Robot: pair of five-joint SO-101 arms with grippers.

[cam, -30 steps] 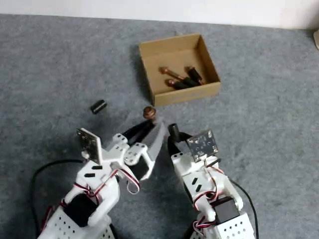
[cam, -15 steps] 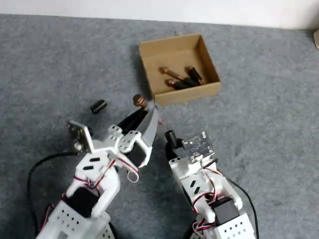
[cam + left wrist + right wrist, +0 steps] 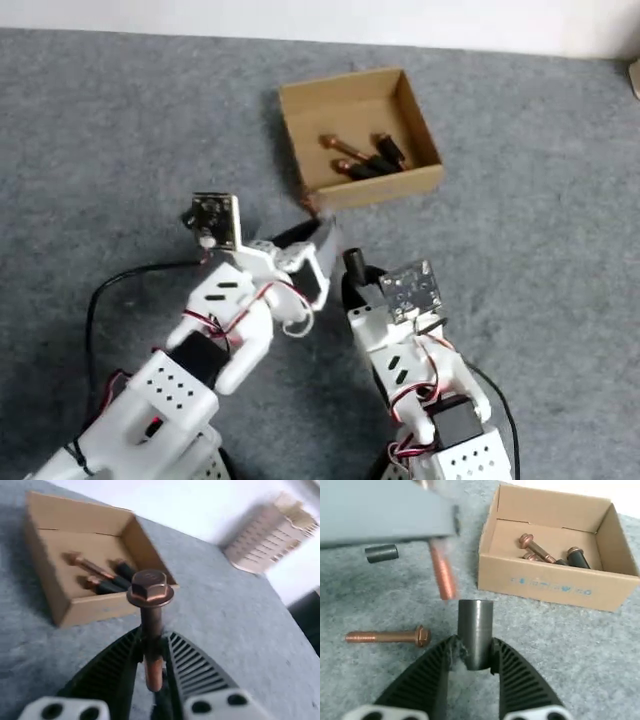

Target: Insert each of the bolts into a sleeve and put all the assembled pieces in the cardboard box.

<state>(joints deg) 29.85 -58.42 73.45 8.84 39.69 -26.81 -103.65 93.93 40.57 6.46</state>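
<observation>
Left claw [image 3: 151, 647] is gripping a bolt [image 3: 150, 592].
Right claw [image 3: 474, 655] is clamping a sleeve [image 3: 475, 625], box [image 3: 375, 190] sitting at its twelve o'clock.

- No text, number or sign can be read anywhere.
- The box [image 3: 495, 575] has one line of faint blue print [image 3: 551, 587] along the outside of its near wall, seen in the right wrist view. The letters are too blurred to make out.

copper bolt [image 3: 150, 630] gripped, shank down; dark sleeve [image 3: 475, 632] upright; spare bolt [image 3: 387, 637] lying flat; cardboard box [image 3: 375, 190] holds assembled pieces [image 3: 365, 160].
</observation>
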